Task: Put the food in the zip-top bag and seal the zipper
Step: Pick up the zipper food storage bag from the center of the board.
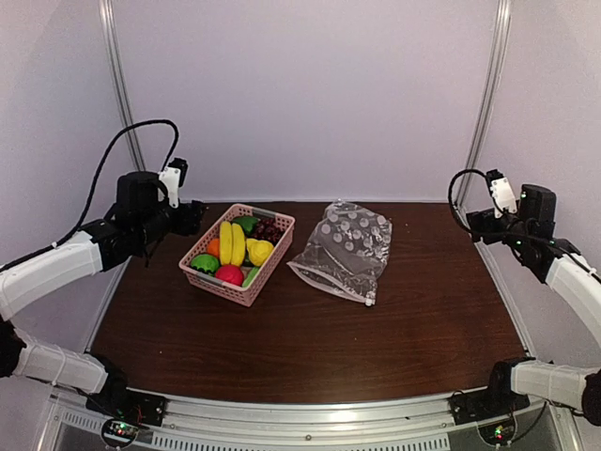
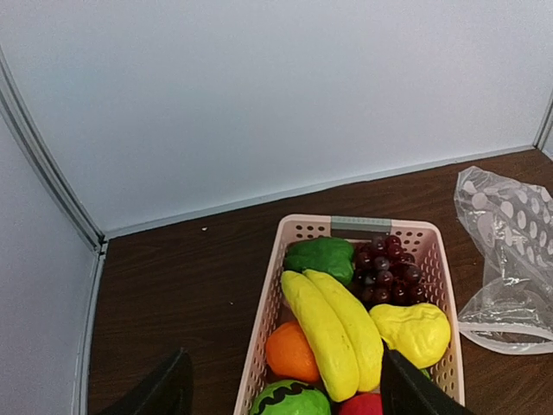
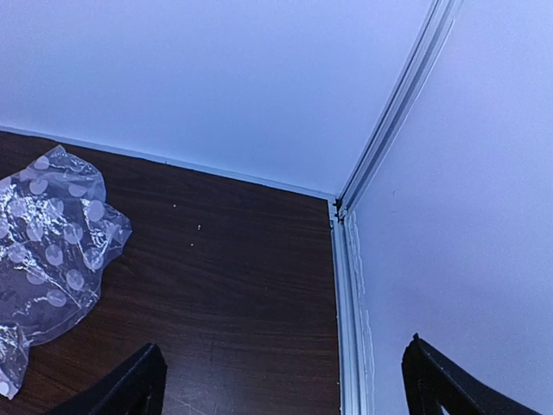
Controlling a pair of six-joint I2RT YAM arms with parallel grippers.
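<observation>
Two tools, both spread. My left tool (image 2: 285,386) faces the pink basket (image 1: 225,288) containing the food (image 1: 235,246); my right tool (image 3: 285,380) is well apart from the zip-top bag (image 1: 346,246), lying on the desk (image 1: 310,348) beside the basket.

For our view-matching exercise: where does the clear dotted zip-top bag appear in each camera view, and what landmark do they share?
Top external: zip-top bag right of centre, beside the pink basket.
Left wrist: zip-top bag at the right edge, right of the basket.
Right wrist: zip-top bag at the left edge.
Shared landmark: the seam where the dark table meets the white back wall.
</observation>
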